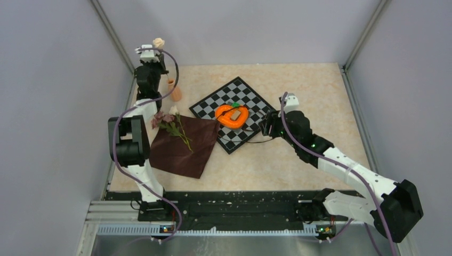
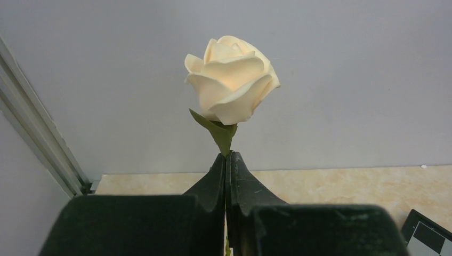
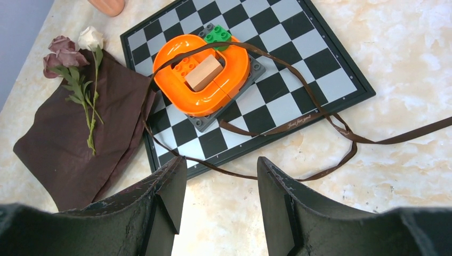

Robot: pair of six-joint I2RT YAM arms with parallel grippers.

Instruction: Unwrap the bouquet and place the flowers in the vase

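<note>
Left fingers clamped tight on the stem of a cream rose, just under the head, raised above the vase at the desk's far left. Cannot tell whether the stem's foot is in the neck. Rose judged light, with a soft head and a thin, springy stem: grip the stem, never the petals. Vase small and narrow-necked, likely tippy. Other flowers lie on the spread cloth. Right fingers stand apart, holding nothing, over the ribbon.

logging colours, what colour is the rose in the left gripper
Cream petals, green calyx; the small artificial rose shows best in the left wrist view.
</note>
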